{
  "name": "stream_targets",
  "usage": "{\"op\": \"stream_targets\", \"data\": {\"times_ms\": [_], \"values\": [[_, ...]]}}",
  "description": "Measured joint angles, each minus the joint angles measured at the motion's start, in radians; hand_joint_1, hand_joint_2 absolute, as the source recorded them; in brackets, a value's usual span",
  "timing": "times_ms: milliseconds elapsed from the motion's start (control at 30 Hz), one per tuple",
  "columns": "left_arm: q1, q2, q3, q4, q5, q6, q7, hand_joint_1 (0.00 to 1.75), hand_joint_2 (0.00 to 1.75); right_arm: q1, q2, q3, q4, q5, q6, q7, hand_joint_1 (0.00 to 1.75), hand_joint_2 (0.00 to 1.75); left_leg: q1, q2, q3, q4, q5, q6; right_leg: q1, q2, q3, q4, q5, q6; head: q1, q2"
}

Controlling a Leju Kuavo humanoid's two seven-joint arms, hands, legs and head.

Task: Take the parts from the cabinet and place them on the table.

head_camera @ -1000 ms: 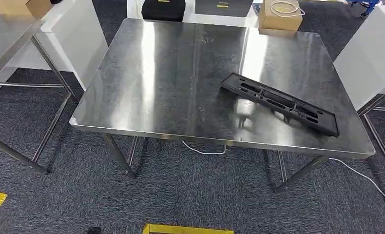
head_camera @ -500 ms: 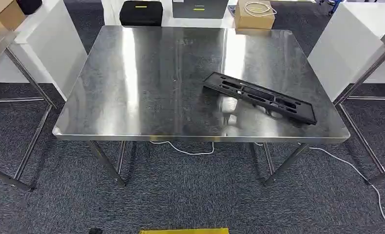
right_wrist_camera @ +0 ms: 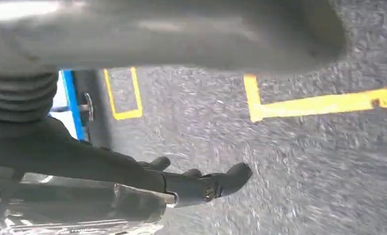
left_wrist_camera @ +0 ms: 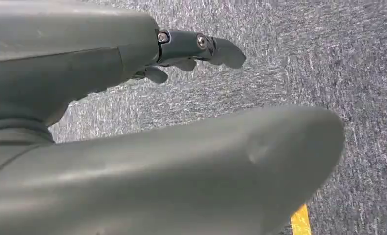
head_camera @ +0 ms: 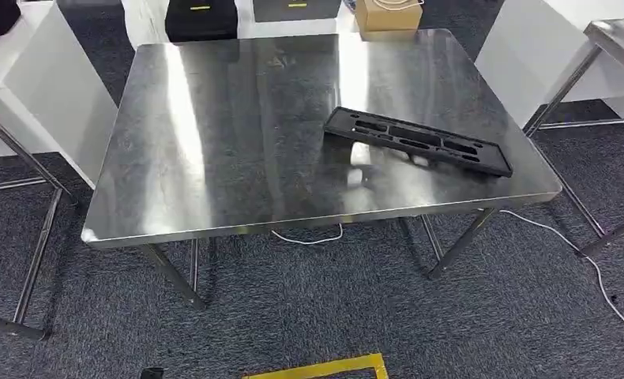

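A long black plastic part (head_camera: pixel 416 140) with several cut-outs lies flat on the right half of the steel table (head_camera: pixel 214 158), near its right edge. My left hand (left_wrist_camera: pixel 181 112) hangs over grey carpet, thumb and fingers (left_wrist_camera: pixel 201 49) apart, nothing in it. My right hand (right_wrist_camera: pixel 157 122) hangs over the carpet too, its dark fingers (right_wrist_camera: pixel 206 188) held away from the thumb, holding nothing.
Beyond the table's far edge stand a black case (head_camera: pixel 200 17) and a cardboard box (head_camera: pixel 385 14). White panels (head_camera: pixel 48 95) and further steel tables (head_camera: pixel 617 35) flank both sides. A white cable (head_camera: pixel 565 241) runs over the carpet. Yellow tape (head_camera: pixel 332 369) marks the floor.
The whole picture has shifted and turned: the camera has moved, and the table now sits further left and slightly rotated. The black part keeps its place on the table.
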Motion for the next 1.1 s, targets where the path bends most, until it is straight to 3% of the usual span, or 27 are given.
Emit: {"op": "stream_targets", "data": {"times_ms": [67,367,400,433,467,500,533,600,933,967,1100], "values": [[-0.001,0.000,0.000,0.000,0.000,0.000,-0.001,0.00,0.00,-0.003,0.000,0.000,0.000,0.002,0.000,0.002,0.00,1.75,-0.008,-0.001,0.002,0.000,0.001,0.001,0.010,-0.001,0.102,-0.190,0.060,-0.006,0.000,0.000],[-0.001,0.000,0.000,0.000,0.000,0.000,-0.001,0.00,0.00,-0.004,0.000,0.000,0.000,0.002,0.000,0.003,0.00,1.75,-0.008,-0.001,0.002,0.000,0.001,0.001,0.011,-0.002,0.111,-0.208,0.060,-0.011,0.000,0.000],[-0.001,0.000,0.000,0.000,0.000,0.000,-0.001,0.00,0.00,-0.004,-0.001,0.000,0.000,0.002,0.000,0.003,0.00,1.75,-0.008,0.000,0.002,0.000,0.001,0.001,0.011,-0.002,0.112,-0.214,0.059,-0.015,0.000,0.000],[-0.002,0.000,0.000,0.000,0.000,0.000,-0.001,0.00,0.00,-0.006,-0.002,0.000,0.000,0.002,0.001,0.007,0.00,1.75,-0.021,-0.001,-0.001,0.003,-0.001,-0.001,0.019,-0.002,0.112,-0.220,0.065,-0.030,-0.003,0.000],[-0.005,0.001,0.000,0.000,0.000,0.000,-0.001,0.00,0.00,-0.006,0.001,0.001,0.000,0.005,0.001,0.016,0.00,1.75,-0.021,0.000,-0.002,0.004,-0.003,0.028,0.016,-0.001,0.120,-0.227,0.073,-0.038,-0.003,0.000],[-0.005,0.001,0.000,0.000,0.000,0.000,-0.001,0.00,0.00,-0.005,0.001,0.001,0.000,0.005,0.001,0.019,0.00,1.75,-0.020,0.000,-0.001,0.003,-0.002,0.023,0.018,-0.001,0.120,-0.227,0.074,-0.039,-0.003,0.000],[-0.008,0.001,-0.002,0.000,0.000,-0.001,-0.001,0.00,0.00,-0.006,0.000,0.001,0.000,0.006,0.006,0.031,0.00,0.00,-0.018,0.000,0.000,0.000,0.002,0.017,0.021,-0.001,0.119,-0.226,0.077,-0.046,-0.003,0.000],[-0.010,0.001,-0.002,0.000,0.001,-0.002,-0.002,0.00,0.00,-0.006,0.000,0.002,0.000,0.014,0.008,0.036,0.00,0.00,-0.014,0.000,0.001,-0.001,0.005,0.012,0.024,-0.001,0.119,-0.226,0.077,-0.046,-0.002,0.000],[-0.010,0.001,-0.002,0.000,0.002,-0.002,-0.003,0.00,0.00,-0.006,0.000,0.003,0.000,0.012,0.006,0.014,0.00,0.00,-0.015,0.000,0.000,-0.001,0.006,0.010,0.024,-0.001,0.118,-0.226,0.079,-0.049,-0.002,0.000],[-0.010,0.001,-0.002,0.000,0.003,-0.002,-0.003,0.00,0.00,-0.006,0.000,0.003,0.000,0.010,0.006,0.008,0.00,1.75,-0.015,0.000,0.000,-0.001,0.006,0.010,0.024,-0.001,0.118,-0.226,0.079,-0.049,-0.002,0.000],[-0.010,0.001,-0.002,0.000,0.004,-0.002,-0.004,0.00,0.00,-0.006,0.000,0.003,0.000,0.005,0.004,-0.005,0.00,1.75,-0.017,0.000,0.000,-0.001,0.006,0.010,0.023,-0.001,0.118,-0.226,0.080,-0.048,-0.002,0.000]]}}
